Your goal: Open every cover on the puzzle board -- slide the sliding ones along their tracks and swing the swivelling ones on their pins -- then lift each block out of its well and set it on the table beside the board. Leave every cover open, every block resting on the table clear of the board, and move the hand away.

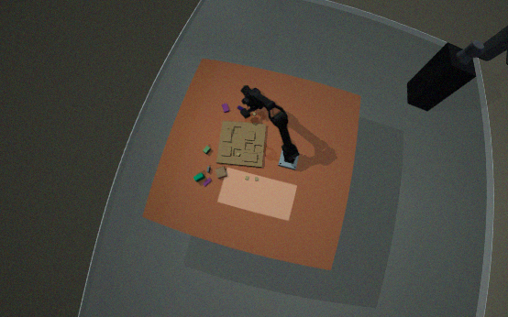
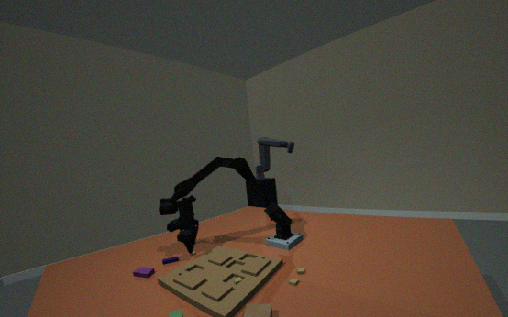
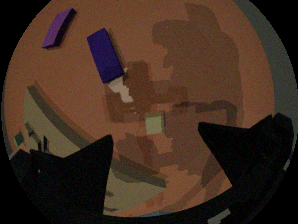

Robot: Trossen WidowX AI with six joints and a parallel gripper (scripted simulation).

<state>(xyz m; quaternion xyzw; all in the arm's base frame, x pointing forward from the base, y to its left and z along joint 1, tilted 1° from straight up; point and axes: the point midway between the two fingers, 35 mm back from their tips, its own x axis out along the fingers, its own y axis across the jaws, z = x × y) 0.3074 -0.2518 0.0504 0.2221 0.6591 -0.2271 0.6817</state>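
Observation:
The tan puzzle board (image 1: 222,158) (image 2: 206,303) (image 3: 50,120) lies flat, with several raised covers, among them one cover (image 2: 190,278) near its left corner and another cover (image 2: 254,266) at the right. Dark recesses show beside covers. A pale block (image 1: 237,155) (image 2: 237,279) sits in an uncovered well. Two pale blocks, one (image 1: 247,178) (image 2: 293,281) and another (image 1: 257,179) (image 2: 301,271), rest on the table beside the board. A further pale block (image 1: 254,114) (image 2: 193,253) (image 3: 154,123) lies on the table off the far edge. My gripper (image 3: 157,133) is open above it, fingers apart on either side, not touching it.
A dark blue block (image 1: 240,108) (image 2: 171,260) (image 3: 105,56) and a purple block (image 1: 226,108) (image 2: 144,272) (image 3: 59,29) lie near my gripper. A green block (image 1: 207,149), a larger green block (image 1: 199,177), a purple piece (image 1: 207,182) and a brown box (image 1: 221,172) (image 2: 258,311) lie around the board.

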